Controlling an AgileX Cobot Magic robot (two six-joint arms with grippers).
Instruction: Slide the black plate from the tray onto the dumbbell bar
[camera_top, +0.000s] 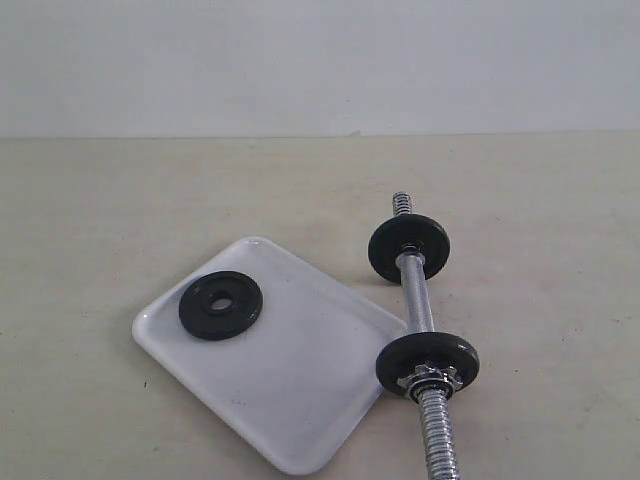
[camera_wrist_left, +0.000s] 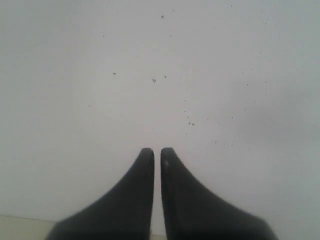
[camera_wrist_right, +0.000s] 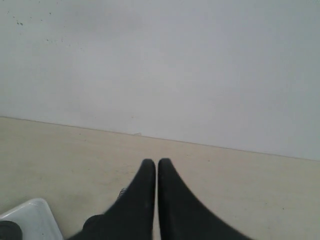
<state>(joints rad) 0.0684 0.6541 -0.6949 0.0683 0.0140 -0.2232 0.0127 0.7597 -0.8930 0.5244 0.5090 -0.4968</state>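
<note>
Left fingers (camera_wrist_left: 145, 172) and right fingers (camera_wrist_right: 145, 185) both sit closed to a sliver of gap, gripping nothing. Black plate (camera_top: 240, 312) lies flat, hole up, at the far left end of the tray (camera_top: 300, 400). Dumbbell bar (camera_top: 419, 300) lies on the counter (camera_top: 100, 220) just right of the tray, long axis running near-to-far, carrying two black discs (camera_top: 408, 248) and a star nut (camera_top: 430, 378).
</note>
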